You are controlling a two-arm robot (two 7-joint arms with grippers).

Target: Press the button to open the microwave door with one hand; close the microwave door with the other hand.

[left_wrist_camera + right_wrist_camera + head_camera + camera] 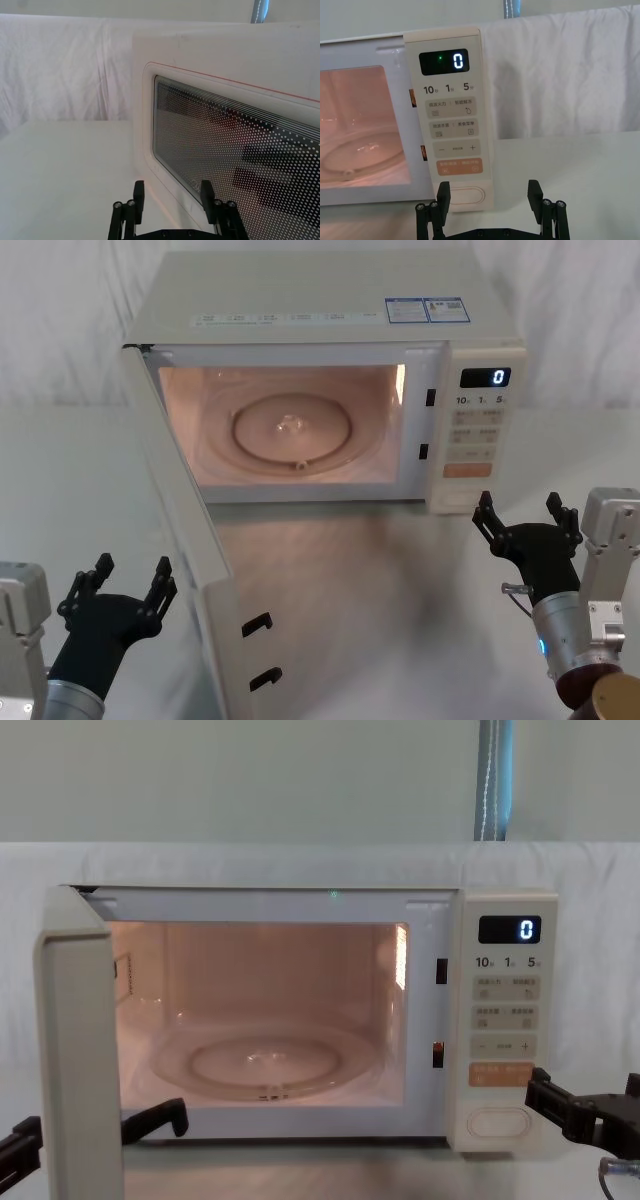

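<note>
The cream microwave (330,300) stands at the back of the table with its cavity lit. The microwave door (215,600) is swung wide open toward me on its left hinge, and its dotted window (240,150) shows close in the left wrist view. My left gripper (132,570) is open, low at the left, just outside the door's outer face and apart from it. The wide cream button (466,195) sits at the bottom of the control panel. My right gripper (522,515) is open a short way in front of that panel, slightly right of the button (462,502) and not touching it.
A glass turntable (292,430) lies in the lit cavity. On the panel, an orange key (460,166) sits just above the button, and the display (451,61) reads 0. White cloth hangs behind the table (400,620).
</note>
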